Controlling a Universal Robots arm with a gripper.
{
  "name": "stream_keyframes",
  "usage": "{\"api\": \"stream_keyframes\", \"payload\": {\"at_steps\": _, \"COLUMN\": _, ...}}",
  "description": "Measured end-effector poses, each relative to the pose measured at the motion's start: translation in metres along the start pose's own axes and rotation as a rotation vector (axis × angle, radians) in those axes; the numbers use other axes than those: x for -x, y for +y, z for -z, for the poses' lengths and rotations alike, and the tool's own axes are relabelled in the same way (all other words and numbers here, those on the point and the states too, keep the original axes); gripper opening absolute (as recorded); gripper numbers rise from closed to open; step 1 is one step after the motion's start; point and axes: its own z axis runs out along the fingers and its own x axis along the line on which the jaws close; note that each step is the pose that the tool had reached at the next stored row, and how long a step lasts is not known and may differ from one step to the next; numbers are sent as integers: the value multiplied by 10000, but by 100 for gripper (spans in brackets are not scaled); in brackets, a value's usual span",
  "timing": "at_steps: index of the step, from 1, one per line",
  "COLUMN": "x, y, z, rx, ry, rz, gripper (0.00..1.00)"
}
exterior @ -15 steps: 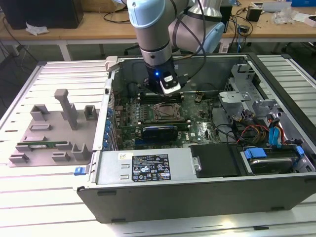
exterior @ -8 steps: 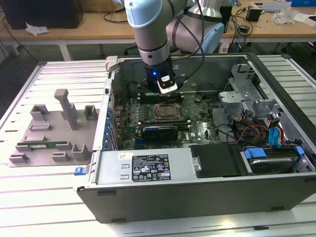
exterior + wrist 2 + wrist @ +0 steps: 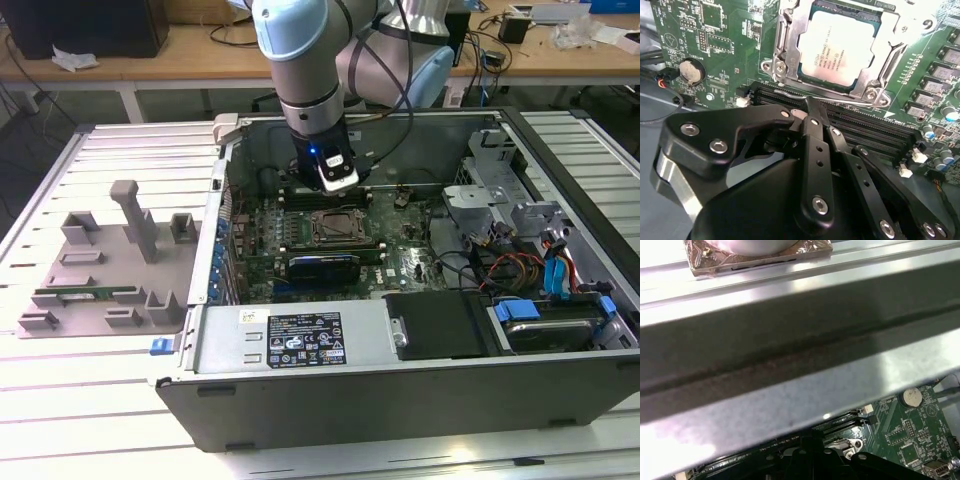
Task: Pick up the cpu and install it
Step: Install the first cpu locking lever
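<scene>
The cpu (image 3: 837, 47), a silvery square with faint print, lies flat inside the metal socket frame (image 3: 785, 55) on the green motherboard. In the second wrist view my gripper (image 3: 810, 103) is shut, its black fingers (image 3: 813, 145) pressed together with nothing between them. The tips hover over the black memory slots just beside the socket frame, apart from the cpu. In the exterior view the gripper (image 3: 337, 186) hangs inside the open computer case, just behind the socket (image 3: 334, 228). The first wrist view catches the dark fingertips (image 3: 812, 452) below the case's metal wall.
The case walls (image 3: 300, 345) ring the motherboard. A drive cage (image 3: 500, 190) and bundled cables (image 3: 520, 270) fill the exterior view's right. A grey fixture tray (image 3: 100, 260) holding a green memory stick (image 3: 85, 295) lies on the exterior view's left. A coin battery (image 3: 692, 71) sits near the socket.
</scene>
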Motion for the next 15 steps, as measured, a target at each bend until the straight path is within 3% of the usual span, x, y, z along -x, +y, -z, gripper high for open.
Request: {"api": "stream_keyframes", "payload": {"at_steps": 15, "x": 31, "y": -24, "z": -47, "rx": 6, "ry": -3, "rz": 1, "gripper": 11}}
